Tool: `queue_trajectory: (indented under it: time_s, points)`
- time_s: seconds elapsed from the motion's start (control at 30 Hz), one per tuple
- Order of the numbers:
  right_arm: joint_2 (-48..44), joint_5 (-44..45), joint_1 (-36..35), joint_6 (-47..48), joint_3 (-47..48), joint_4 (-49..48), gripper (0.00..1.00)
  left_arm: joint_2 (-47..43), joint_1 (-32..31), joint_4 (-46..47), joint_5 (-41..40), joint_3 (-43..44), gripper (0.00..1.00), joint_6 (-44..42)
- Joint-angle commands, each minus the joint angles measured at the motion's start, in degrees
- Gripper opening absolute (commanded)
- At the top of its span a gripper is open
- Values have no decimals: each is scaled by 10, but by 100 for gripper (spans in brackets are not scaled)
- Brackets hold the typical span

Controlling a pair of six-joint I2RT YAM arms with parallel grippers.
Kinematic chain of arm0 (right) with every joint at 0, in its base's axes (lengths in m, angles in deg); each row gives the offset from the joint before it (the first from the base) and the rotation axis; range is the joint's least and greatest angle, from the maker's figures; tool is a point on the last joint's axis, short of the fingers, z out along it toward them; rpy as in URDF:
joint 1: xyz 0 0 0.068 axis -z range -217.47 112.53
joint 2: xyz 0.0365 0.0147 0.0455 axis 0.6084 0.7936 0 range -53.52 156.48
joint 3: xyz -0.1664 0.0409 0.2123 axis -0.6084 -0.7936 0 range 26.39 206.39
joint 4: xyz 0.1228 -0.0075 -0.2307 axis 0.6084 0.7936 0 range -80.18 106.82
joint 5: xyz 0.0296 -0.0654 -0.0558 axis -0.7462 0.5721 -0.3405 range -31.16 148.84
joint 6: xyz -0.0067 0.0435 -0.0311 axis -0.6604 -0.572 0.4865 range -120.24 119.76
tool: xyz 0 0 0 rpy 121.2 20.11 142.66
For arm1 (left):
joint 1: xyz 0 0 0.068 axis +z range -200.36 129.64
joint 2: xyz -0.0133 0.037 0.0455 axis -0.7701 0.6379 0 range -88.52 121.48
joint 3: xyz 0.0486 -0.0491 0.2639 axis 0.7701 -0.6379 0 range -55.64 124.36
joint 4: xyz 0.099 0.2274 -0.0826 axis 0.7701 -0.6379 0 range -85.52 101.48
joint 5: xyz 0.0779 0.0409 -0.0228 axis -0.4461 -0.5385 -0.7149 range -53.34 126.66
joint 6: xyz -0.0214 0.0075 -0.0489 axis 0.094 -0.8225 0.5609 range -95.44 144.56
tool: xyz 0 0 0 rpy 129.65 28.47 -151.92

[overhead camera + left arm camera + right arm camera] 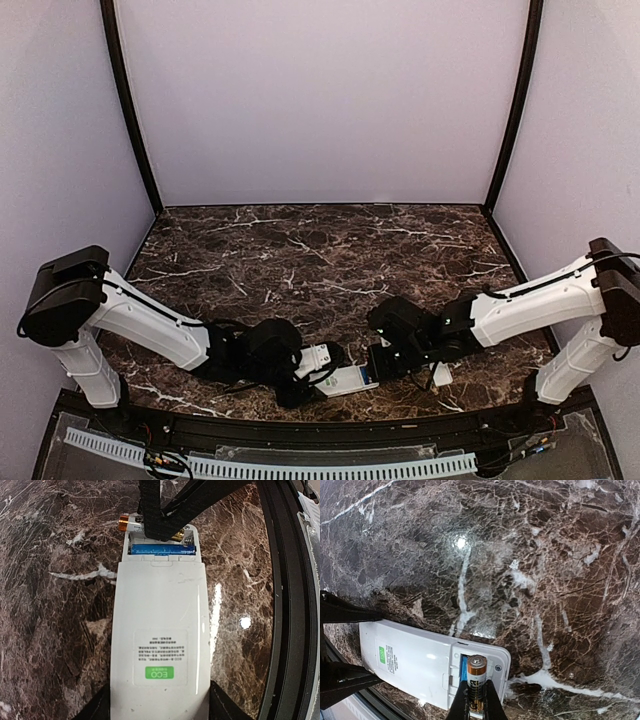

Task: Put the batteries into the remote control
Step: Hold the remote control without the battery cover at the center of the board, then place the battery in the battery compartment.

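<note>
The remote control (159, 645) lies back up on the marble, its green label toward my left wrist and its battery bay uncovered at the far end. My left gripper (159, 706) is shut on the remote's label end, one finger against each long side. One bluish battery (161, 549) lies in the bay. My right gripper (476, 702) is shut on a copper-and-black battery (476, 680), held over the open bay beside the blue one (463, 667). From above, both grippers (322, 368) (385, 362) meet at the remote (352, 379) near the front edge.
A small white cover piece (441, 375) lies on the marble just right of my right gripper. The table's black front rim (287, 605) runs close along the remote's side. Dark marble (320, 250) stretches back to the booth walls.
</note>
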Motion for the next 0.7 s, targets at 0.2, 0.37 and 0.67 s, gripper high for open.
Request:
queue_trajectory:
  time_s: [0.2,0.37,0.67]
  points:
    - [16,42,-10,30,-16,-32,0,19,-6,-44,18,-27,44,16]
    - [30,64,-40,23,-15,-5,0,20,-6,-43,16,-28,43,19]
    - [32,76,-59,10,-7,36,16,20,-6,-42,20,-31,43,18]
